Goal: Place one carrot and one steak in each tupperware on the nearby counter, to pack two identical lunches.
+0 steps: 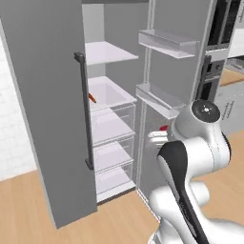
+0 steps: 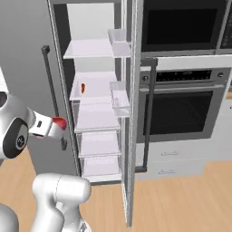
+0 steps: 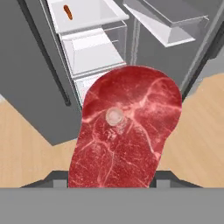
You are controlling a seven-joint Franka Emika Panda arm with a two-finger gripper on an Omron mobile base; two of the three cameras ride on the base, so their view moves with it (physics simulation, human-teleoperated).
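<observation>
Hand view: a steak point(image 3: 127, 129) hangs in front of the lens, pinched in the pincer point(image 3: 111, 183), whose tips sit under its lower edge. That the meat hangs clear of any shelf suggests it is in transit to a tupperware. At 11 o'clock a carrot point(image 3: 68, 12) lies on a white fridge shelf point(image 3: 94, 17), presumably waiting its turn. In the left base view the steak point(image 1: 164, 127) shows as a red sliver at 9 o'clock of the arm's elbow, outside the open fridge; the carrot point(image 1: 92, 97) is at 10 o'clock of it. The right base view has the steak point(image 2: 59, 122) at 9 o'clock, the carrot point(image 2: 83, 87) on its shelf point(image 2: 97, 84). The likely next step is a swing toward the counter.
</observation>
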